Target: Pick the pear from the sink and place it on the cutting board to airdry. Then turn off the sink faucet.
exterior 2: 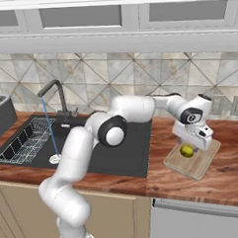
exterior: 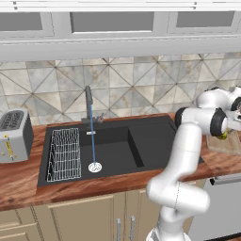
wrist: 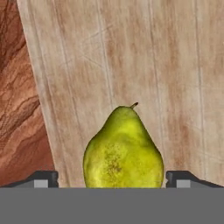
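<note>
The yellow-green pear [wrist: 122,151] sits on the light wooden cutting board [wrist: 131,57], stem pointing away from the hand. My gripper [wrist: 111,178] is open, its fingertips [wrist: 43,177] spread wide on either side of the fruit, the left one clearly apart from it. From the right base view the pear [exterior 2: 187,150] lies on the cutting board [exterior 2: 200,163] right of the black sink [exterior 2: 133,155], with the gripper [exterior 2: 192,139] just above it. The sink faucet [exterior: 88,99] stands behind the sink [exterior: 150,136], and a blue water stream [exterior: 92,141] runs down to the drain [exterior: 95,166].
A white wire rack [exterior: 63,154] fills the sink's left part. A silver toaster [exterior: 14,134] stands on the wooden counter at the far left. The faucet's lever handle [exterior 2: 71,113] sits at the spout's base. My arm stretches across above the sink's right side.
</note>
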Robot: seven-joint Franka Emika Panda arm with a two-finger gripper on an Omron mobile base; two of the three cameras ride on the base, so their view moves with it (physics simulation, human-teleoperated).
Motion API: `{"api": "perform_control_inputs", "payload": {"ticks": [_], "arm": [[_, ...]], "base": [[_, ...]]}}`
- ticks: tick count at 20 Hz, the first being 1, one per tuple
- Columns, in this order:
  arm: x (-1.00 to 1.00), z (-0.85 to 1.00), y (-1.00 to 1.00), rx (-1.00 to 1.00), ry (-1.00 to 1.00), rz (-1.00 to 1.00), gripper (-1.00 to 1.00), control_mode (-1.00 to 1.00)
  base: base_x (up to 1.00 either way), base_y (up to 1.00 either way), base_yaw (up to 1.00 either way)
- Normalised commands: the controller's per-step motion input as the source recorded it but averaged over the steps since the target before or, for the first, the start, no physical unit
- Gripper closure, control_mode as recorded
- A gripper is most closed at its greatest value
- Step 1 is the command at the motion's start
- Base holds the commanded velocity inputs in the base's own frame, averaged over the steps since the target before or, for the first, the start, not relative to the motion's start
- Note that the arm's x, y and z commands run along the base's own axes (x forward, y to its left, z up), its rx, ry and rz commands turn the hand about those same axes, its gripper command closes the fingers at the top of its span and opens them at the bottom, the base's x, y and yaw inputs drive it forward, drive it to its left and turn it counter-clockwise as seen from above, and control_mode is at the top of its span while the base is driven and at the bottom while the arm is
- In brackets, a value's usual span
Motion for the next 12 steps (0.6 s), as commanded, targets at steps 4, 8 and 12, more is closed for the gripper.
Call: {"api": "perform_control_inputs", "payload": {"ticks": [4,8,12], "arm": [[-0.24,0.60,0.16,-0.01,-0.29,0.10,-1.00,-1.00],[-0.41,0.76,0.16,-0.04,-0.35,0.13,-1.00,-1.00],[-0.49,0.48,0.44,-0.13,-0.41,0.18,-1.00,-1.00]], "base": [[0.00,0.00,0.00],[0.00,0.00,0.00],[0.00,0.00,0.00]]}}
